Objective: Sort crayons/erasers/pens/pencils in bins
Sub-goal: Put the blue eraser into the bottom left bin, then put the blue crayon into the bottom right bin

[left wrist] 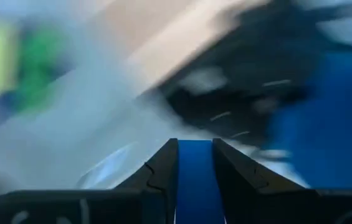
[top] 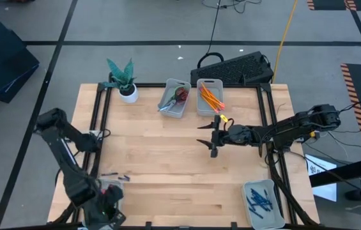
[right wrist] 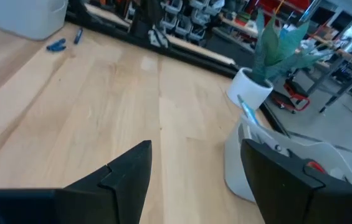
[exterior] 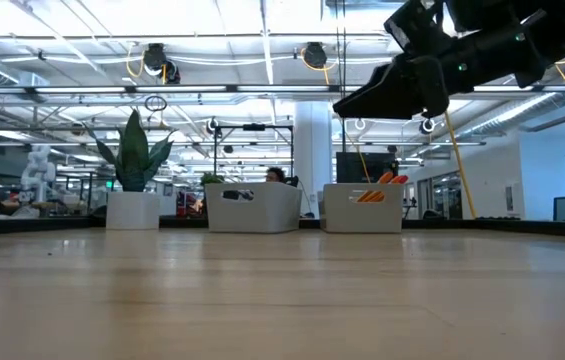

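Wooden bench under the overhead camera, grey floor around it; I log items from the near edge outward. At the near left corner my left gripper is low over a bin, which the arm largely covers, and the left wrist view shows its fingers pressed on a blue block, an eraser; a green blur sits beyond it, too smeared to identify. Just beside that gripper a few small dark blue sticks, pens, lie loose on the wood; the right wrist view picks them up as blue bits next to a pale bin wall. At the near right corner a second bin holds the dark blue pens. Mid-bench, my right gripper hangs above bare wood with its fingers spread wide and nothing between them. Along the far edge stand two more bins: one with the orange pencils, and beside it one with a red-handled item I cannot resolve. Left of those is a small white plant pot. Beyond the bench, a dark case with a handle lies on the floor.
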You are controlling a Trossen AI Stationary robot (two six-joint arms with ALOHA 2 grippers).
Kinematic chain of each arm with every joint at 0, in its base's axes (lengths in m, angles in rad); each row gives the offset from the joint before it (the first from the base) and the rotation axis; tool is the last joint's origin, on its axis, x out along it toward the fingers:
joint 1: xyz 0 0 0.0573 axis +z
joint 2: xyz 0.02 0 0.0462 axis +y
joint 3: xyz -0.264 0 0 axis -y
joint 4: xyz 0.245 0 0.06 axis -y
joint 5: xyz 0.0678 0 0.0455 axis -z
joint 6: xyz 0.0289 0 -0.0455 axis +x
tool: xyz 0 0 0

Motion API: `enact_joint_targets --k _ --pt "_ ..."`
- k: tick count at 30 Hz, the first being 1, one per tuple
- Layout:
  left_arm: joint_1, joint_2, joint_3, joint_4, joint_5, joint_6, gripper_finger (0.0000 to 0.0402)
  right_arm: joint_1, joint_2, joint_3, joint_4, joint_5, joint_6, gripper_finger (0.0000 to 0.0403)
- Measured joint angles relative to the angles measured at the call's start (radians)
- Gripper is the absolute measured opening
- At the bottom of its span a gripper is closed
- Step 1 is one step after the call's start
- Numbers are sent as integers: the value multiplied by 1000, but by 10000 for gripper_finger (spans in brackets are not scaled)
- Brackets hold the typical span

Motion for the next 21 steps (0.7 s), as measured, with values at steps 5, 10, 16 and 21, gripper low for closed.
enact_joint_targets --k 5,10,16,21 --pt "-27 69 -54 -181 230 -114 90 1 0 0 -36 -3 12 238" --pt "-6 93 -96 -202 230 -82 111 22 0 0 -65 1 30 246" --pt "19 83 -110 -170 428 -68 203 56 0 0 -115 2 20 273" --pt "56 18 -29 -289 450 -45 231 66 0 0 -117 2 13 283"
